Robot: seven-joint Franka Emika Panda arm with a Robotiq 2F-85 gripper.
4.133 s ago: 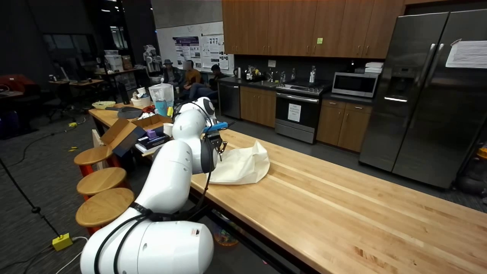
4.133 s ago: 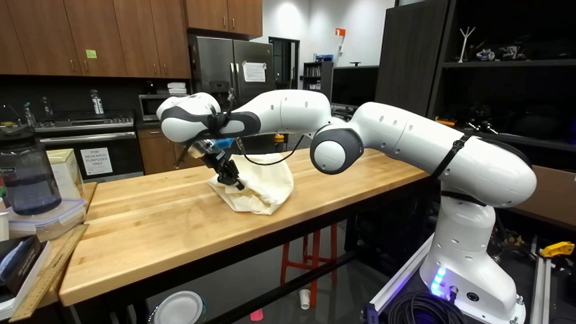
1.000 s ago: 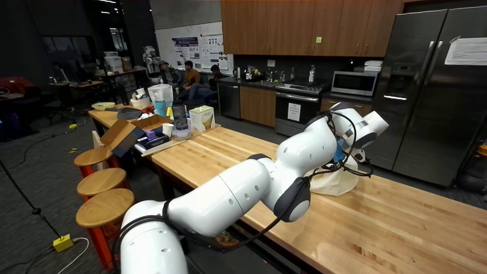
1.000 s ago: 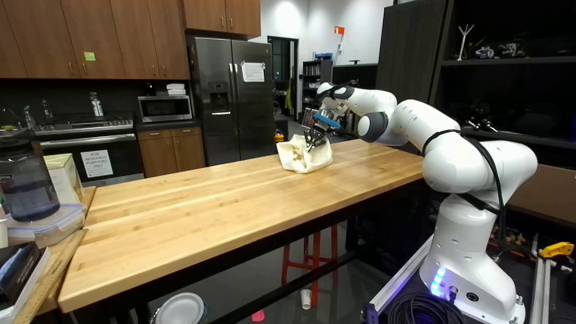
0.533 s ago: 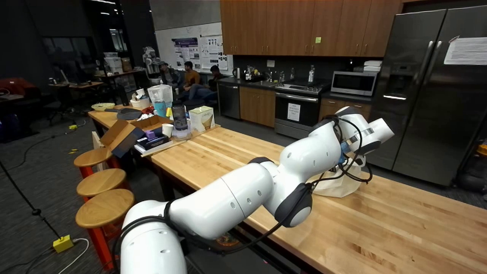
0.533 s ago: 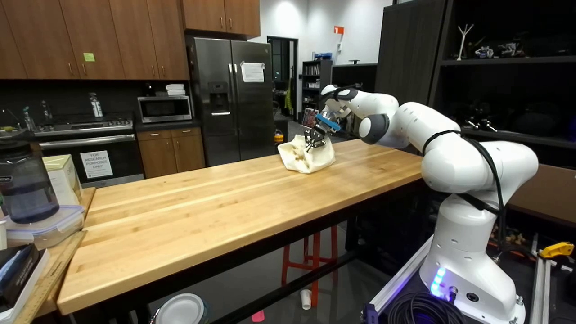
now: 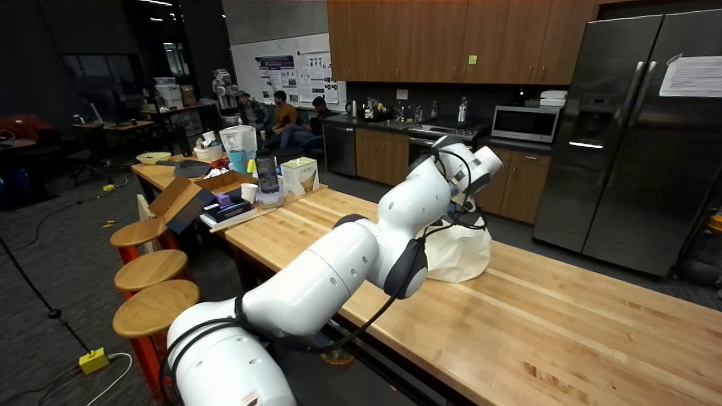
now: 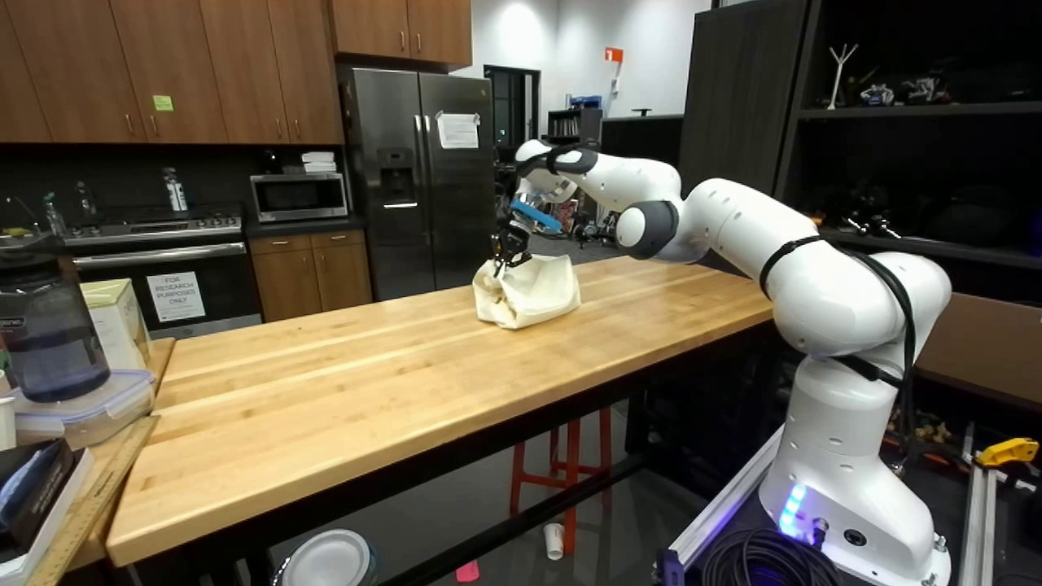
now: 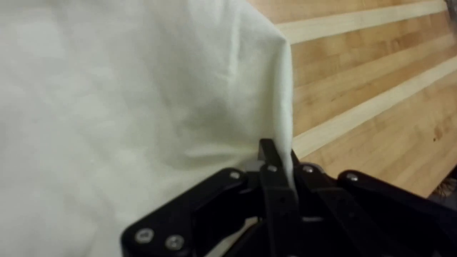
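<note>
Lies as a rumpled heap of cream cloth (image 8: 537, 293) on the desk (image 8: 326, 391), closer to the far edge than to the near one. Looks longest from left to right in an exterior view, though too crumpled for a firm long axis; opens into shadowed folds at the left end and bulges fuller toward the right. Caught at the upper left by the claw (image 8: 505, 264), clamped tight on a thin raised edge of the cloth. Pinched plainly in the wrist view, with that edge running up from between the fingers (image 9: 276, 207). So, judged from the claw, falls away downward and to the right in the scene, with most of the bulk below the grip and the base resting on the desk. In the wrist view, spreads broad to the left of the fingers, with striped wood showing to the right. Impossible to tell any contents within the folds.

Reached by a single arm (image 8: 639, 181), stretched from the right in an exterior view and angled down to the claw. Flanked well off to the left by a dark jug (image 8: 53, 346) on a lidded container (image 8: 106, 405), just beside a pale box (image 8: 118, 325). Backed, beyond the far edge, by the refrigerator (image 8: 456, 220) and the microwave (image 8: 299, 195).
</note>
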